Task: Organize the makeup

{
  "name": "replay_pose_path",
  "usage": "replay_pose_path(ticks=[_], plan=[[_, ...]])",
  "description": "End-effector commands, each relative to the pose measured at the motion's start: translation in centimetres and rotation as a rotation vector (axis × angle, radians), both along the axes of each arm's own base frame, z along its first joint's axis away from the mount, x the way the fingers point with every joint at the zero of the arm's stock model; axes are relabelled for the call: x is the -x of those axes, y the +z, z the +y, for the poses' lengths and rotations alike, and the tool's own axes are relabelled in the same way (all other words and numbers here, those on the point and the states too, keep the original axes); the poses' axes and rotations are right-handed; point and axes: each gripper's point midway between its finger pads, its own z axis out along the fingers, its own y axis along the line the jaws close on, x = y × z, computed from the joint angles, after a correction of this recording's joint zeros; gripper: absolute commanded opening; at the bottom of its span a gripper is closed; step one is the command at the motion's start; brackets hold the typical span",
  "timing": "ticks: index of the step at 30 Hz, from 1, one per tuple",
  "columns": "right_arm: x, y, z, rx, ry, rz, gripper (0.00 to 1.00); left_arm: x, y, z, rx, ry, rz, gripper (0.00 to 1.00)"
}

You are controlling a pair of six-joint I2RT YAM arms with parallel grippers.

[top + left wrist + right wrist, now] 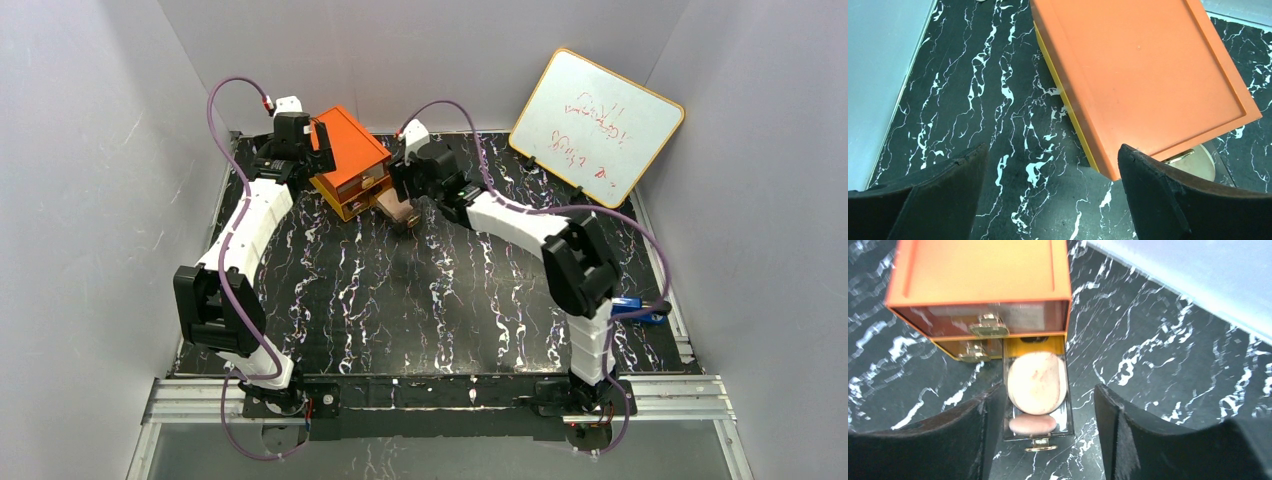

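The makeup lies in the open drawer [1068,405] of the orange drawer box [350,150], which stands at the far side of the black marbled desk [450,300], left of centre. The drawer is one of the two lower ones, pulled out toward the right arm. A large peach-pink disc [1037,382] fills most of its width, and a smaller pink piece [1033,424] lies just in front of it, against the drawer's front wall with its gold knob [1040,443].

The right tool [1048,392] hangs over this drawer with its fingers spread to either side, gripping nothing. Whether the left finger touches the drawer's side wall cannot be told. One drawer front above the open drawer and one beside it [983,320] sit flush in the box.

The left tool [1053,155] is spread wide and empty at the box's other side. The box's near corner stands between its fingers.

A whiteboard [597,125] with red scribbles leans at the far right corner. A blue object [635,308] lies at the right edge of the desk, partly hidden behind the right arm.
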Motion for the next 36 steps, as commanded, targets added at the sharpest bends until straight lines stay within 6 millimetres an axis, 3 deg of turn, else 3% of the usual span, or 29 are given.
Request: replay_pose_path(ticks=[1,3,10,16,25,36], plan=[[0.4,6.1,-2.2,-0.102,-0.082,-0.099,0.75,-0.4,0.7,-0.1,0.022,-0.006,-0.032,0.99],[1.0,5.3,-3.0,-0.095,-0.111,-0.053,0.79,-0.9,0.6,-0.2,0.029,-0.007,-0.035,0.98],[2.8,-1.8,-5.3,-0.018,-0.264,0.239,0.90,-2.1,0.1,-0.7,0.042,-0.015,-0.033,0.98],[3.2,-7.0,-6.3,0.035,-0.373,0.442,0.92,-2.8,-1.5,-0.8,0.037,-0.014,0.001,0.99],[2.2,-10.3,-6.4,0.024,-0.394,0.562,0.92,-2.8,-4.1,-0.1,0.003,0.021,0.057,0.98],[1.0,-12.9,-4.7,-0.011,-0.372,0.628,0.92,-2.4,-6.9,-0.1,0.015,0.039,0.111,0.98]])
